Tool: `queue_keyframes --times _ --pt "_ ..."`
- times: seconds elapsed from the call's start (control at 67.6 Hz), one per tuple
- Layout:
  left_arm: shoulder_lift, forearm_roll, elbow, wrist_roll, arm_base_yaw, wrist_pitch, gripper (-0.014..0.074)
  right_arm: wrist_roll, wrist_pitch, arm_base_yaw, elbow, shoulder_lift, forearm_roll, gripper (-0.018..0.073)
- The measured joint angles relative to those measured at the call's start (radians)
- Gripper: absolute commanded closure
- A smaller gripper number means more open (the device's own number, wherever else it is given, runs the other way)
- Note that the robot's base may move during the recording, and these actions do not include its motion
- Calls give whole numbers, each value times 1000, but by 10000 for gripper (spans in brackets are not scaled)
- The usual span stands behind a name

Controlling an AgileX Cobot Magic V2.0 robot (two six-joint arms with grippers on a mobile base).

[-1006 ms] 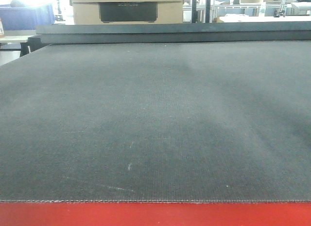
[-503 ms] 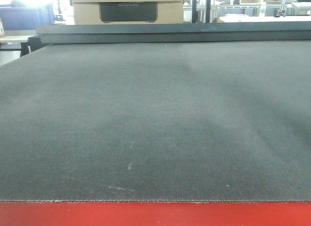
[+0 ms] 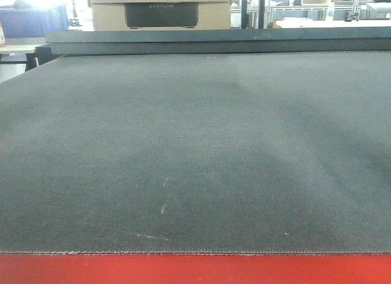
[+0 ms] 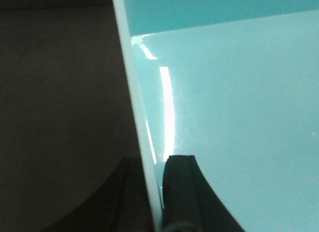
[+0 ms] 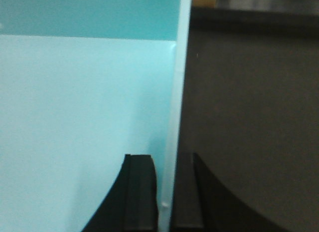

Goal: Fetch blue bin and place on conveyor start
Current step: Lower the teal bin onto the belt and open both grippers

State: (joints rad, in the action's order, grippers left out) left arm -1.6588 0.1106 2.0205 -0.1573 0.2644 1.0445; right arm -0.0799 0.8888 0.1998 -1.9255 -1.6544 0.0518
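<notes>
The blue bin [image 4: 239, 117] is a pale aqua tub; only its inside and thin rims show, in the two wrist views. My left gripper [image 4: 155, 192] is shut on the bin's left wall, one finger inside, one outside. My right gripper [image 5: 167, 192] is shut on the bin's right wall [image 5: 172, 117] the same way. The dark belt lies below the bin on both outer sides. In the front view the conveyor start shows as a wide dark grey belt [image 3: 195, 149] with a red end frame [image 3: 195, 269] along the bottom edge. The bin and grippers are out of that view.
Beyond the belt's far end stands a dark raised rail [image 3: 214, 41]. Behind it is a tan cardboard box with a black panel [image 3: 160, 10]. Blue crates [image 3: 33, 18] sit at the far left, metal racks at the far right.
</notes>
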Motion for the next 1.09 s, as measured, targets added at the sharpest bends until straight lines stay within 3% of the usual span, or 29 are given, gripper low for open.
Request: queue_keyframes --times 0.296,0.754,0.873,1.006,1.05,1.095 --pt "-119 -21 0 0 2 155 708 -12 230 0 0 -84 15 711" --pt "-359 6 -2 2 2 135 691 -17 253 0 0 -352 10 694" --pt "-400 7 -2 4 2 126 528 -19 253 -2 0 -387 10 494" --pt "-411 20 -2 13 2 111 167 -7 257 -2 0 -392 3 105" --pt "-411 22 -2 15 2 106 23 -7 257 -2 0 -392 2 26" --pt "-411 22 -2 14 2 104 -30 -7 255 -2 0 -392 -2 -14"
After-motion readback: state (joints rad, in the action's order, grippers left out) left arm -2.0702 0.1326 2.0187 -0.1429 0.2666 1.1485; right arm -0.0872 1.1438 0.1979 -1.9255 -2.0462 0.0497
